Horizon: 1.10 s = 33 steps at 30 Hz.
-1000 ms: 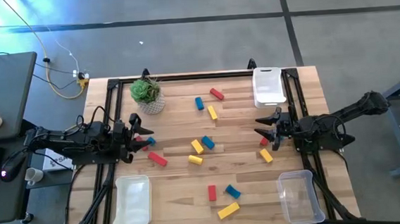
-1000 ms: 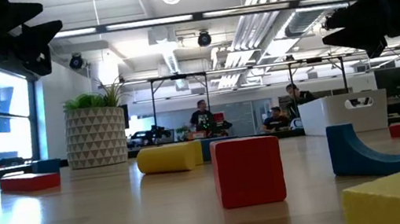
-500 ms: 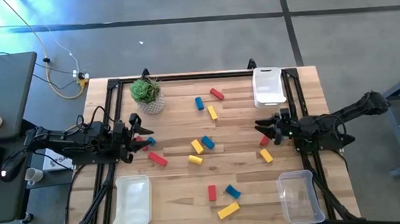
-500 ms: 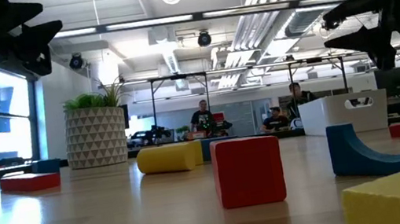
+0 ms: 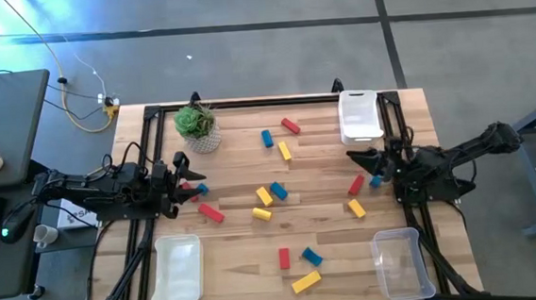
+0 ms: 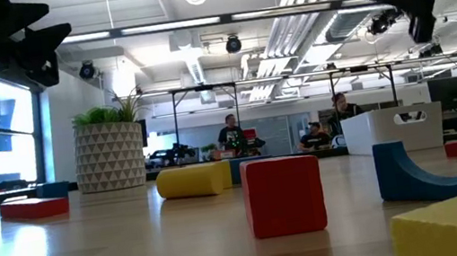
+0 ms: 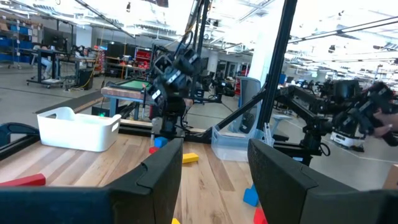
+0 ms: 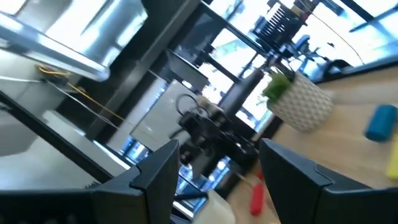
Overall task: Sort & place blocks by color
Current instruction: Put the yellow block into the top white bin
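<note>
Red, blue and yellow blocks lie scattered flat on the wooden table [image 5: 241, 242]: a red [image 5: 290, 126], a blue [image 5: 267, 139] and a yellow [image 5: 285, 151] at the far middle, more at the centre [image 5: 264, 197], and a red [image 5: 284, 258], a blue [image 5: 311, 256] and a yellow [image 5: 306, 282] near the front. My left gripper [image 5: 183, 175] [image 7: 214, 162] hovers open at the left, beside a red block [image 5: 211, 213]. My right gripper [image 5: 361, 159] [image 8: 217, 162] hangs open at the right, above a red block [image 5: 355, 184] and a blue one [image 5: 376, 179].
A white tray [image 5: 359, 115] stands at the far right, another white tray [image 5: 178, 270] at the near left, and a clear tray [image 5: 397, 262] at the near right. A potted plant [image 5: 196, 127] stands at the far left. People sit in the room behind the table [image 6: 232, 136].
My right gripper has risen above the table, tipped upward and rolled about its own axis, staying open. The blocks have kept their places.
</note>
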Each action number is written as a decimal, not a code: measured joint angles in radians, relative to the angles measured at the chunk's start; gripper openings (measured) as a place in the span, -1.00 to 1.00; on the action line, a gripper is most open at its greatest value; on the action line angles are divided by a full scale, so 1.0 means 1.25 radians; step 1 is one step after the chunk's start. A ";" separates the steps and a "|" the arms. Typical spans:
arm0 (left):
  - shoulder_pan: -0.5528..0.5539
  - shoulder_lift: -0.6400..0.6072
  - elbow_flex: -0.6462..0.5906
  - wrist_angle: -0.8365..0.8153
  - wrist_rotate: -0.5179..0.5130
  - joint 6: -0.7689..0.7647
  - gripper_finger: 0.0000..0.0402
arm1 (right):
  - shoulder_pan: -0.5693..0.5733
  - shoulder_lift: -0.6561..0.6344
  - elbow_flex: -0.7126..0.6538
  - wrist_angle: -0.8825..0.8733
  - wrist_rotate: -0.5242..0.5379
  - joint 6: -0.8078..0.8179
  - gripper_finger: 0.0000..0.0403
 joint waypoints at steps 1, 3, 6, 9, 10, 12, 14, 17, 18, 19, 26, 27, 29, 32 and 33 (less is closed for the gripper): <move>0.000 0.000 0.000 0.000 0.000 0.000 -0.15 | 0.000 0.000 0.017 -0.010 -0.005 -0.011 0.02; 0.000 0.000 0.000 0.003 0.000 -0.002 -0.15 | 0.000 0.000 0.059 -0.040 -0.022 -0.040 0.02; 0.000 0.000 0.000 0.003 0.000 -0.002 -0.15 | 0.000 0.000 0.140 -0.135 -0.031 -0.062 0.02; 0.000 0.000 0.000 0.003 0.000 -0.001 -0.15 | 0.000 0.011 0.242 -0.312 -0.032 -0.047 0.02; 0.000 0.000 0.000 0.003 0.000 -0.001 -0.15 | 0.000 0.019 0.280 -0.384 -0.032 -0.029 0.02; 0.000 0.000 0.000 0.003 0.000 0.000 -0.15 | 0.000 0.044 0.356 -0.525 -0.036 0.015 0.02; 0.000 0.000 0.000 0.003 0.000 0.000 -0.15 | 0.000 0.076 0.428 -0.662 -0.043 0.065 0.02; 0.000 0.000 0.000 0.003 0.000 0.000 -0.15 | 0.000 0.136 0.525 -0.827 -0.066 0.138 0.02; 0.000 0.000 0.000 0.003 0.000 0.000 -0.15 | 0.000 0.157 0.552 -0.872 -0.076 0.162 0.02; 0.000 0.000 0.000 0.003 0.000 0.000 -0.15 | 0.000 0.179 0.578 -0.918 -0.086 0.189 0.02; 0.000 0.000 0.000 0.003 0.000 0.000 -0.15 | 0.000 0.343 0.681 -1.136 -0.201 0.361 0.02; 0.000 0.000 0.000 0.004 0.000 0.000 -0.15 | 0.000 0.366 0.684 -1.152 -0.223 0.379 0.02; 0.000 0.000 0.000 0.004 0.000 0.000 -0.15 | 0.000 0.408 0.685 -1.174 -0.266 0.409 0.02; 0.000 0.000 0.000 0.004 0.000 0.000 -0.15 | 0.000 0.468 0.679 -1.183 -0.326 0.434 0.02; 0.000 0.000 0.000 0.004 0.000 0.000 -0.15 | 0.000 0.489 0.679 -1.184 -0.344 0.440 0.02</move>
